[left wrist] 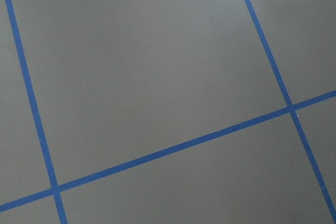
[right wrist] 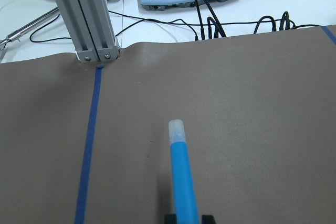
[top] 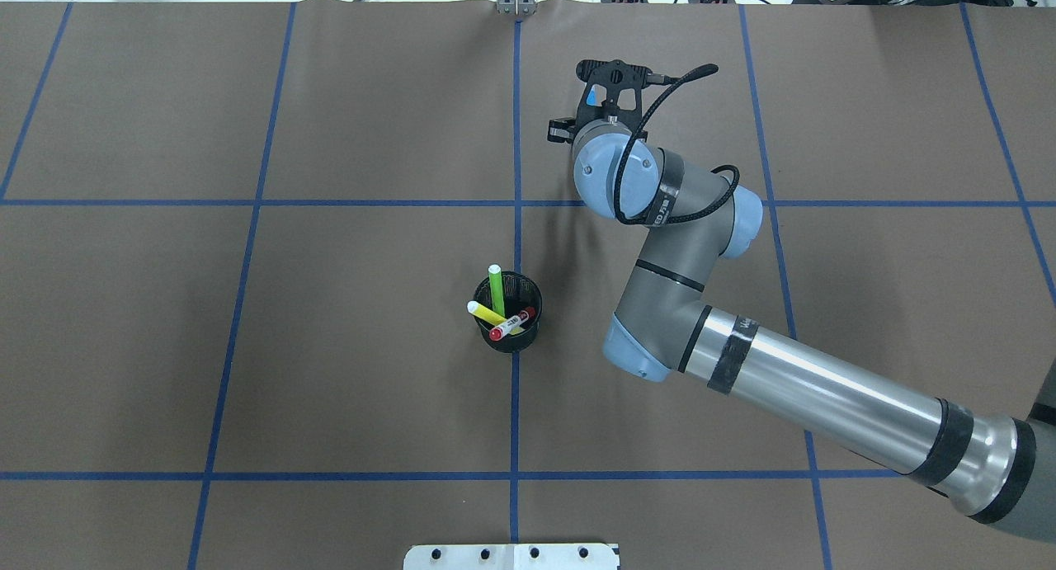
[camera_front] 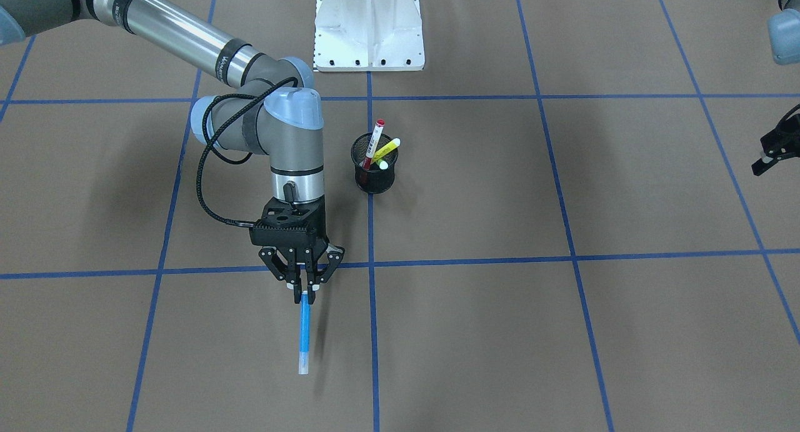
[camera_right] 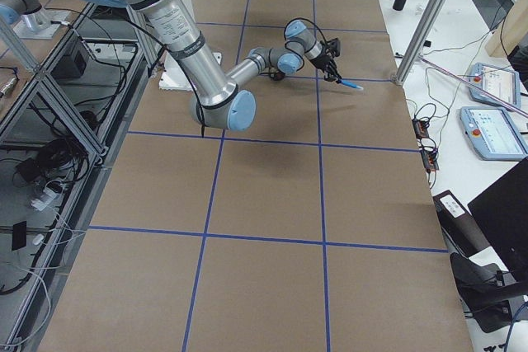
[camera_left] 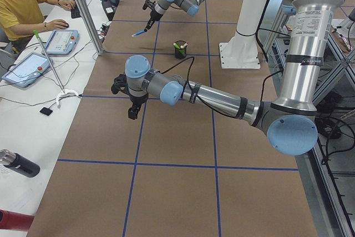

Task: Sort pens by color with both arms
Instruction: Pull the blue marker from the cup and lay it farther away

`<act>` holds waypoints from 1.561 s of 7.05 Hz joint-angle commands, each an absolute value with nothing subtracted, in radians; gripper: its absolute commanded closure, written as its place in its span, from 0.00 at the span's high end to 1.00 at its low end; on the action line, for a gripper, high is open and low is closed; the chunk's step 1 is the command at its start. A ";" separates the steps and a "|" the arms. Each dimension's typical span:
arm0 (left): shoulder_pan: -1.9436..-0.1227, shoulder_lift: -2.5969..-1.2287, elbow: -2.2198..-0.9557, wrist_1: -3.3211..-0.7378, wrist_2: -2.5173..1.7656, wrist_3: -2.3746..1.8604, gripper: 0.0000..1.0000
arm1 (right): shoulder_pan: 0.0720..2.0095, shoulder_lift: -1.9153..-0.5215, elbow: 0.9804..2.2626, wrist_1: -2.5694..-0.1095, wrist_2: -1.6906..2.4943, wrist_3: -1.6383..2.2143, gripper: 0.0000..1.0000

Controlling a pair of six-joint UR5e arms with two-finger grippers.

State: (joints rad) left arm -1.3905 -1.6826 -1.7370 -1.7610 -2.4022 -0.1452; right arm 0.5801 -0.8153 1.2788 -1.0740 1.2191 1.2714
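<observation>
The right arm (camera_front: pixel 187 41) reaches out over the brown-papered desk (camera_front: pixel 500 332), its wrist turned down. The right tool (camera_front: pixel 306 294) is clenched on the blue pen (camera_front: pixel 305 332), pinching it at one end between the two black fingers. The rest of the barrel sticks out past the fingertips toward the operators' side and ends in a clear tip. From the wrist camera the pen runs straight out from the fingers over bare paper. I can't tell whether its far tip touches the desk. The tool sits above a crosswise strip of blue tape (camera_front: pixel 475 260), just beside the long central strip.

The other three pens stand in the black mesh cup (camera_front: pixel 374 172), which sits on the central strip between the white pedestal (camera_front: pixel 369 29) and the right tool. The red-capped white pen (camera_front: pixel 375 138) stands tallest there. The yellow pen (camera_front: pixel 389 148) leans out over the rim, and the light green pen (camera_front: pixel 382 164) sits lower inside.

The left arm (camera_left: pixel 211 95) stretches high above the desk at the robot's left, well apart from the cup. The left tool (camera_left: pixel 132 106) points down over bare paper, and I cannot tell whether its fingers are spread or closed. Its wrist camera shows only paper and crossing tape lines.

An operator in a yellow shirt (camera_left: pixel 19 4) sits at the side bench, one hand by a teach pendant (camera_left: pixel 61 41).
</observation>
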 commanded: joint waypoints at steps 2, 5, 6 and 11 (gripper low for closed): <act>-1.390 -1.683 -1.733 -1.761 -2.402 -0.144 1.00 | 0.548 -0.828 1.250 -1.034 1.167 1.267 0.35; -1.388 -1.684 -1.735 -1.761 -2.402 -0.150 1.00 | 0.561 -0.819 1.256 -1.028 1.207 1.269 0.98; -1.388 -1.687 -1.739 -1.763 -2.402 -0.170 1.00 | 0.592 -0.819 1.265 -1.028 1.295 1.267 0.98; -1.117 -1.937 -1.763 -1.740 -2.318 -0.695 1.00 | 0.767 -0.819 1.327 -1.193 1.840 1.186 0.99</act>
